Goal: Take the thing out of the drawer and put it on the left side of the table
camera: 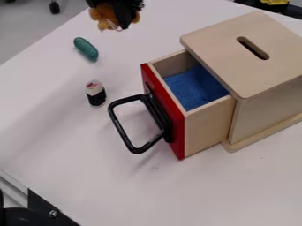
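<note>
Slanted downward view over tabletop (77, 145)

Gripper (119, 18) cut off (top edge)

You have your black gripper (122, 16) at the top edge of the camera view, left of its middle, with the edge cutting across its upper part. It hangs downward, and its lower end narrows as it comes into view. The dark parts of your gripper bunch close together at the edge, with small, uneven outlines toward the right side. Your arm's links and wrist are hidden beyond the edge, so you can't read their bend or roll from here.
</note>
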You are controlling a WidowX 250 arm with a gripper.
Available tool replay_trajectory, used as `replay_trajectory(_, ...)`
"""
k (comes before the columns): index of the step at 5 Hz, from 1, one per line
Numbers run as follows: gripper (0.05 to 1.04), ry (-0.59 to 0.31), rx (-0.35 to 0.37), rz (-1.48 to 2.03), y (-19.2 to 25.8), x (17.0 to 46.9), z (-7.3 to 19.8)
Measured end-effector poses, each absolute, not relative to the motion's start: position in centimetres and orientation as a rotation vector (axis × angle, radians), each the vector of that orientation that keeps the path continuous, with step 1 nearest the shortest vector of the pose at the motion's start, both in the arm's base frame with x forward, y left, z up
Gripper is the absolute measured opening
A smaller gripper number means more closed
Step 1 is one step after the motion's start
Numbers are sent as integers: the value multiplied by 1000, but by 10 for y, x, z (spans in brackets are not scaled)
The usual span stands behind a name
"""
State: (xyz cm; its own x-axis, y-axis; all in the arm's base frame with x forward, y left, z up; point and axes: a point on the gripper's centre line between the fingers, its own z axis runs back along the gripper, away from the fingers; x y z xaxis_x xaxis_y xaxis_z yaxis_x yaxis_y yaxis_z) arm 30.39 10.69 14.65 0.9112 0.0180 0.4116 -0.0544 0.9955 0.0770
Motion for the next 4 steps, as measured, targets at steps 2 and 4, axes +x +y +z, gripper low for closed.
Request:
replay_trajectory(2, 596, -285, 89, 118, 143, 331, 75)
replay_trajectory(4, 596, -271, 61, 129, 146, 353, 30)
